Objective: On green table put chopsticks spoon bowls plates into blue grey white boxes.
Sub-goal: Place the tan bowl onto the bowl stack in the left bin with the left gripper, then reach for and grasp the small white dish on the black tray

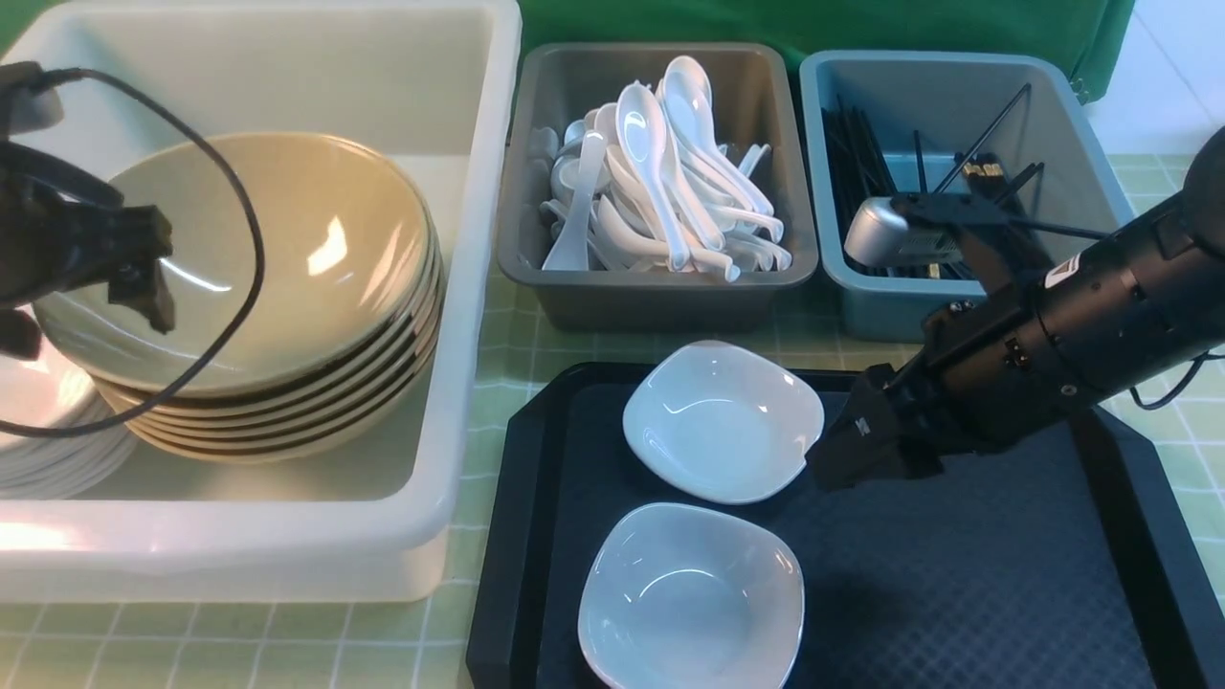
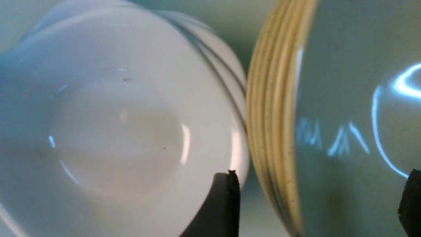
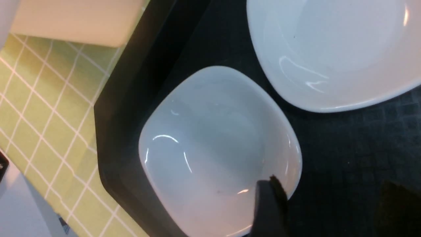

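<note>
Occupying white box [image 1: 478, 287]: stacked bowls [image 1: 268, 277], plates [image 1: 57, 450]. Grey box [image 1: 651, 297] holds spoons [image 1: 651, 163]; blue box [image 1: 957, 86], chopsticks [image 1: 852, 163]. Tray [image 1: 957, 593] carries two plates. Left gripper [image 2: 319, 204] and right gripper [image 3: 329, 210]: fingers wide, empty.

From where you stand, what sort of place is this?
Probably a staged dish-sorting bench, not a kitchen: large white plastic tub of stacked tan bowls, dark grey tub of white soup spoons, green backdrop cloth behind.
</note>
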Available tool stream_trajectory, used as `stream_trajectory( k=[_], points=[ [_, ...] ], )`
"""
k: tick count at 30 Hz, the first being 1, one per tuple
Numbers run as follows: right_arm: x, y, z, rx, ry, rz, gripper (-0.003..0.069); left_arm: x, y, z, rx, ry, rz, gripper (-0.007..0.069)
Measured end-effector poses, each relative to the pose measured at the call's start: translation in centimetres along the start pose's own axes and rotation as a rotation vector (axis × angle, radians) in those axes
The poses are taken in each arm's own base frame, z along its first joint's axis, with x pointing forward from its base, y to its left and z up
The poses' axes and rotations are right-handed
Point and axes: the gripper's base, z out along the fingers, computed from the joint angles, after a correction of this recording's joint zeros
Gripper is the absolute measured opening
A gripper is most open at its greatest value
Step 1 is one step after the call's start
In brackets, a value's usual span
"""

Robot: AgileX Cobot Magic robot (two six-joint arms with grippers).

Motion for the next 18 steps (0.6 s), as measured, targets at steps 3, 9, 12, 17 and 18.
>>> stream_trajectory(
  k=[3,9,12,17,18],
  points=[
    [-0.1,-0.1,0.0,0.006,-0.013,0.0,0.0424,0.0,0.0,-0.2,0.001,-0.006,-0.008,0.0651],
    [-0.6,-0.5,0.4,0.03,-0.055,0.032,0.0424,0.6,0.0,-2.5,0.013,-0.044,-0.012,0.0651],
    [-0.8,-1.0,1.3,0.035,-0.044,0.078,0.0424,1.1,0.2,-4.5,0.005,-0.101,-0.005,0.065],
    [-0.9,-2.1,3.2,0.046,-0.02,0.179,0.0424,2.2,-0.3,-7.7,0.056,-0.181,0.032,0.0647],
    [-1.1,-2.7,4.2,0.047,-0.026,0.244,0.0424,3.0,-1.4,-9.3,0.116,-0.225,0.103,0.0643]
  ],
)
